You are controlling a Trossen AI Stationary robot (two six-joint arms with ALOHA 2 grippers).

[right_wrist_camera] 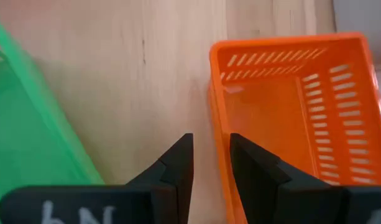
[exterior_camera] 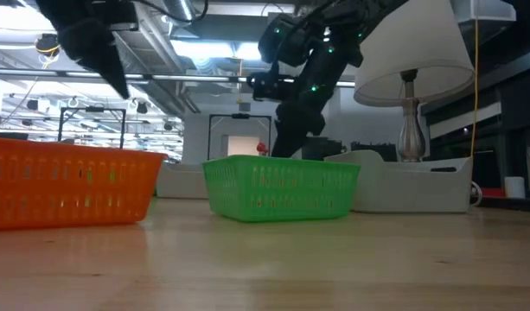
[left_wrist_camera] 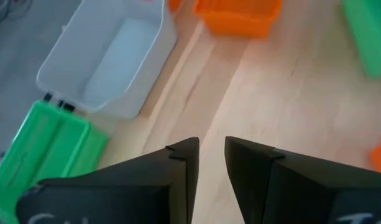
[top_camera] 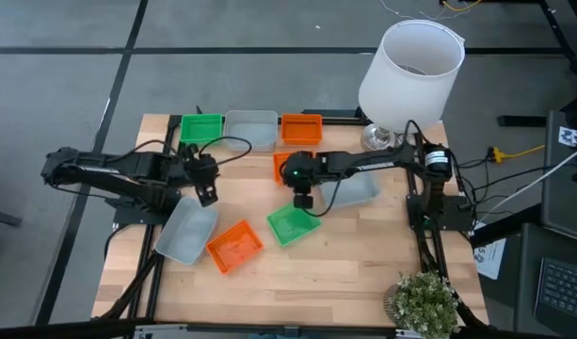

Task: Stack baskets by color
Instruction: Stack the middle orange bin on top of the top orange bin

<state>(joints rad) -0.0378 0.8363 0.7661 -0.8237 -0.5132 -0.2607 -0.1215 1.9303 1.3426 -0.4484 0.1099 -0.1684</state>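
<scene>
Dark fingers of the right gripper [top_camera: 303,201] stand slightly parted with nothing between them, hovering over bare wood just beside the far rim of the loose green basket [top_camera: 293,225]. In the right wrist view the gripper [right_wrist_camera: 210,163] sits between this green basket [right_wrist_camera: 28,130] and an orange basket [right_wrist_camera: 296,112], close to the orange rim. The left gripper [top_camera: 206,196] is likewise narrowly parted and empty, raised over the table [top_camera: 363,254] above the far end of the front grey basket [top_camera: 186,232]. An orange basket [top_camera: 234,247] lies just beside that grey one. Along the far edge stand a green basket [top_camera: 201,128], a grey basket [top_camera: 251,128] and an orange basket [top_camera: 301,128] in a row. Another grey basket [top_camera: 356,189] lies under the right arm, near the white lamp [top_camera: 408,71].
</scene>
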